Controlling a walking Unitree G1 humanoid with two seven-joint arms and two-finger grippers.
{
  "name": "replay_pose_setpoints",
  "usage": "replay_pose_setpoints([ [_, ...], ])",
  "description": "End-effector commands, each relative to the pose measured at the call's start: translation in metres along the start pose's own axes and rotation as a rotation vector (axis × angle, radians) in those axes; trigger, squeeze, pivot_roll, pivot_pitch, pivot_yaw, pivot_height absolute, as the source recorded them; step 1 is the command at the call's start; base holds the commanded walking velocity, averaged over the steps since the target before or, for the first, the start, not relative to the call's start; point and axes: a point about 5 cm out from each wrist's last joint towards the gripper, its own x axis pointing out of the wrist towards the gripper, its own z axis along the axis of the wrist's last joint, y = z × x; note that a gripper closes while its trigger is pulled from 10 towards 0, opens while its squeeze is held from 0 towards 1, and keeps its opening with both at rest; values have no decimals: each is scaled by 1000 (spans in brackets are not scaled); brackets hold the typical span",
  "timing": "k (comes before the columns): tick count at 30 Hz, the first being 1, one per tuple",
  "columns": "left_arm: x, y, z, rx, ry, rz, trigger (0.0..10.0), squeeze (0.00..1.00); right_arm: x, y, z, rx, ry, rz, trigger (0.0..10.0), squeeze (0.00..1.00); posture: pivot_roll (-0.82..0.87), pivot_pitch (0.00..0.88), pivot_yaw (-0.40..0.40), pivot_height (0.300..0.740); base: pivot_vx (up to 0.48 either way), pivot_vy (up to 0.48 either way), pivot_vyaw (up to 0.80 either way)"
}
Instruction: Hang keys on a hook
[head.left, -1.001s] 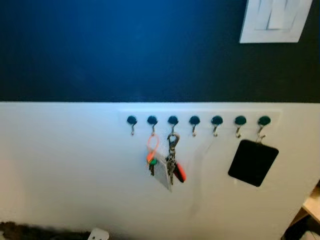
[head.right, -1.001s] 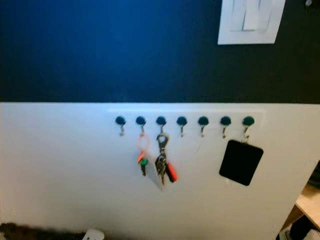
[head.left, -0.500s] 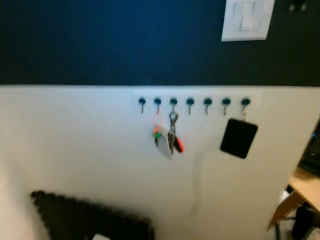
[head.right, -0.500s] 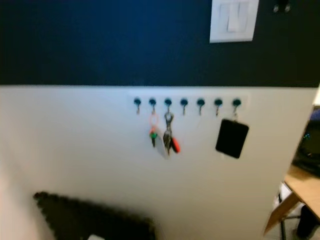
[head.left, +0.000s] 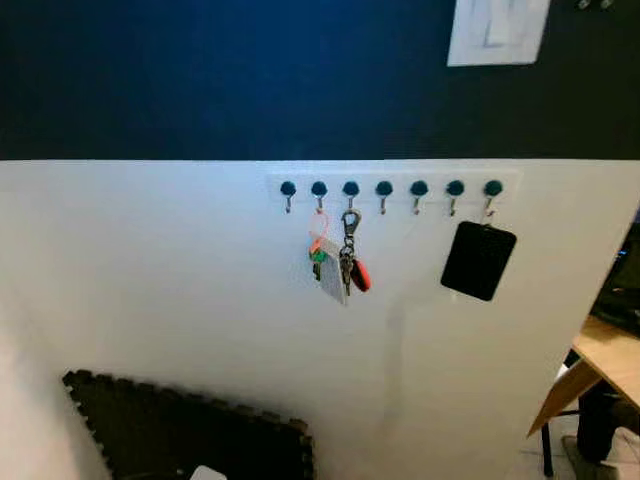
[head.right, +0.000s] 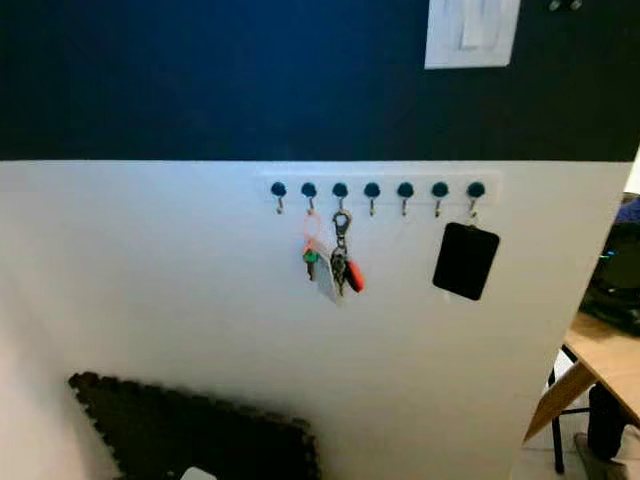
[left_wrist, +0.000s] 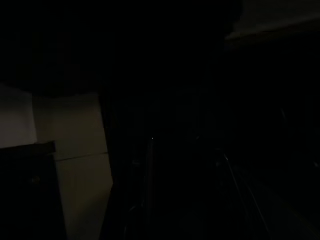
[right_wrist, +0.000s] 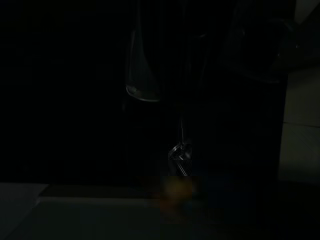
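A white rail with several dark-knobbed hooks is fixed to the white lower part of the wall. A bunch of keys with a silver clasp, a red fob and a white tag hangs from the third hook from the left. Beside it, on the second hook, hangs an orange loop with a small green key. A flat black tag hangs from the rightmost hook. Both wrist views are very dark. The right wrist view gives a faint metallic glint, the left wrist view a pale wall panel.
The upper wall is dark blue with a white switch plate at the top right. A dark foam mat lies on the floor at the lower left. A wooden table edge juts in at the right.
The camera has pulled back from the wall, so the hook rail looks smaller and the mat and the table have come into view. The keys hang on the same hooks.
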Motion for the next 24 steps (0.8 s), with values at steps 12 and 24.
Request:
replay_pose_setpoints([
  [12, -1, 5, -7, 35, 30, 27, 10000, 0, -1, -2, 0, 15, -5, -5, 10000, 0, 67, 0, 58, 740, 0, -266, 0],
  [24, 0, 7, 1, 64, -56, 62, 10000, 0, 2, 1, 8, 18, -35, 12, 10000, 0, 63, 0, 50, 740, 0, 0, 0],
])
